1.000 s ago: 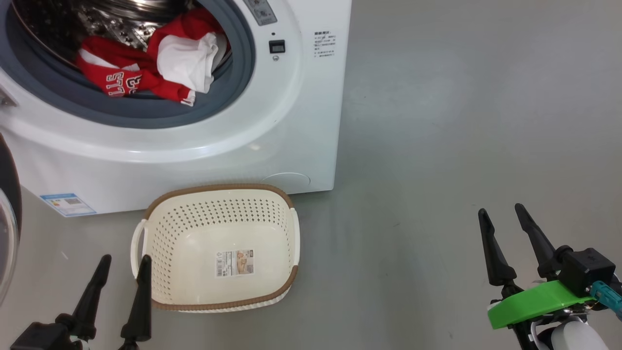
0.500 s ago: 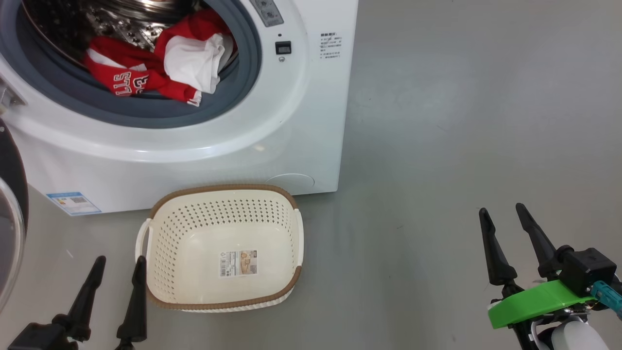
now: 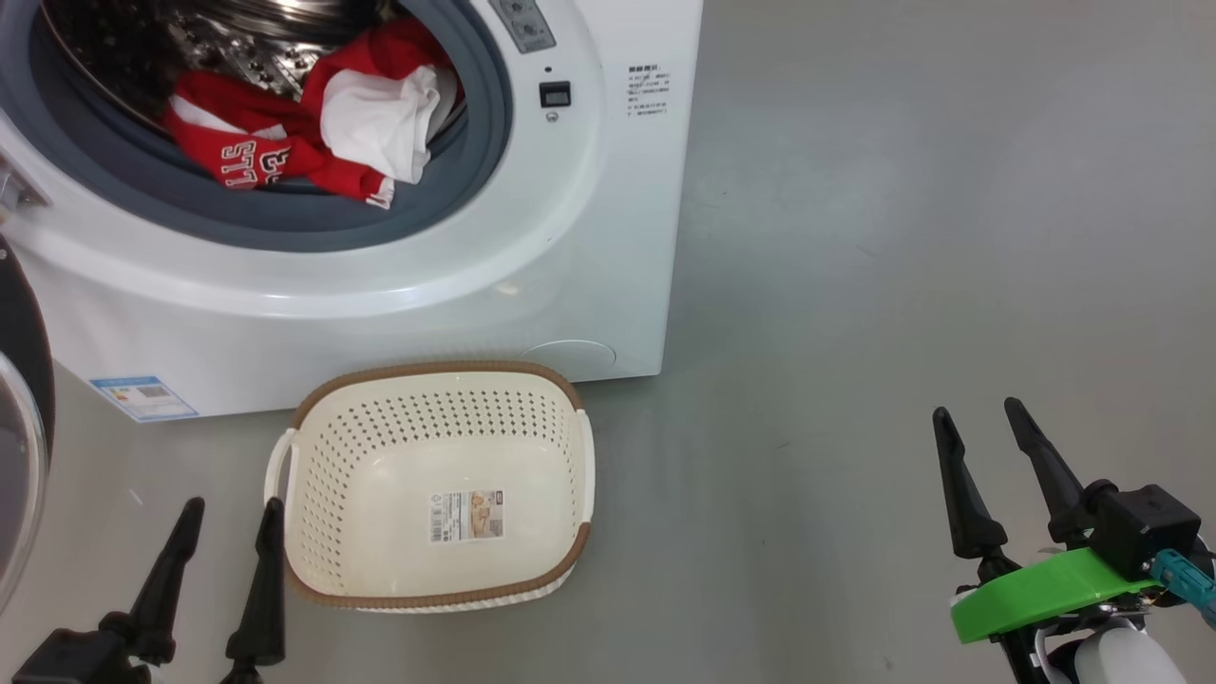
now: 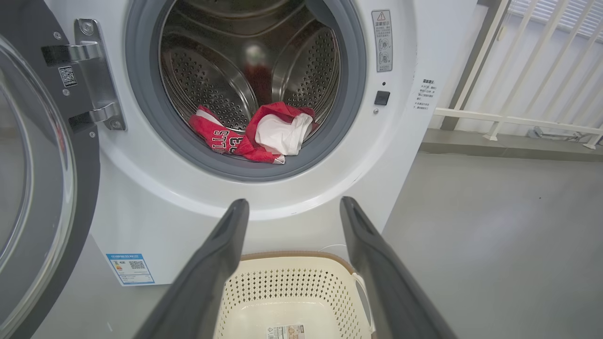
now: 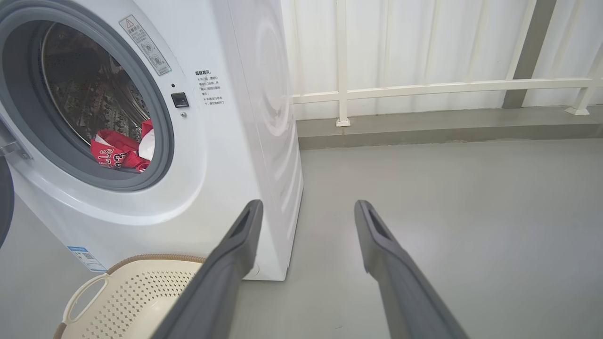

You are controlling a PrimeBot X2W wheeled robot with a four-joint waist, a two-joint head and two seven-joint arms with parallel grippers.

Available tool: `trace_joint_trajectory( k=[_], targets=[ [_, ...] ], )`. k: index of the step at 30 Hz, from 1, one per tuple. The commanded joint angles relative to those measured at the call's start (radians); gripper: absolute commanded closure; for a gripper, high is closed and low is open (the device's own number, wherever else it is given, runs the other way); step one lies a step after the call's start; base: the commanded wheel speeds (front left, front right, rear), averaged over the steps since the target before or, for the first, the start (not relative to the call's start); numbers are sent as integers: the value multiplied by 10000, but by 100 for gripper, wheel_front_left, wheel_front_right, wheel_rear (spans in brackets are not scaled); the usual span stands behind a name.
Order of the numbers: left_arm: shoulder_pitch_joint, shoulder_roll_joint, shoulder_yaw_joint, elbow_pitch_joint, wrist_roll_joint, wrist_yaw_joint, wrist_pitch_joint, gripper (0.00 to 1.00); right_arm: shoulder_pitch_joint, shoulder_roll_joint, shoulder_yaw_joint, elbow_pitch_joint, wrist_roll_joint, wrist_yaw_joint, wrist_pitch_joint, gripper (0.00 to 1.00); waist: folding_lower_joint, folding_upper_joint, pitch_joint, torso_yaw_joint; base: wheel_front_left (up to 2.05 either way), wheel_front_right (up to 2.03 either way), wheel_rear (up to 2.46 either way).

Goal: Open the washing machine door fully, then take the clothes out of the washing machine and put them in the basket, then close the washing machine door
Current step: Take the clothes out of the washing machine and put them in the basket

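Clothes (image 3: 366, 123) in washing machine (image 3: 570, 237), washing machine door (image 4: 85, 188) open, basket (image 3: 427, 367) before it, left gripper (image 3: 235, 503) and right gripper (image 3: 977, 407) jaws apart.

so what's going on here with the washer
A two-armed robot is set to unload the washing machine. The washing machine door is swung open, and the clothes, red jerseys and a white garment, lie in the drum. The basket sits empty on the floor in front. The left claw and right claw are both open, holding nothing.
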Motion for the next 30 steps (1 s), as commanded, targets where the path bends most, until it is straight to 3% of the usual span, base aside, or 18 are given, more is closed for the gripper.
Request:
trace_joint_trajectory(
  k=[1,20,30],
  targets=[
    [-362,251,356,-191,-68,13,-49,0,-190,-45,227,-232,-77,62,-65,0,0,-1,3,7,91,-110,19],
    [-586,267,496,-98,-109,13,-49,0,-235,-34,252,-266,-88,62,-65,0,0,-1,122,40,103,-124,21],
    [-594,301,444,-96,-92,13,-49,0,-235,-5,273,-266,-83,62,-65,0,0,-1,224,31,20,-20,0]
  ],
)
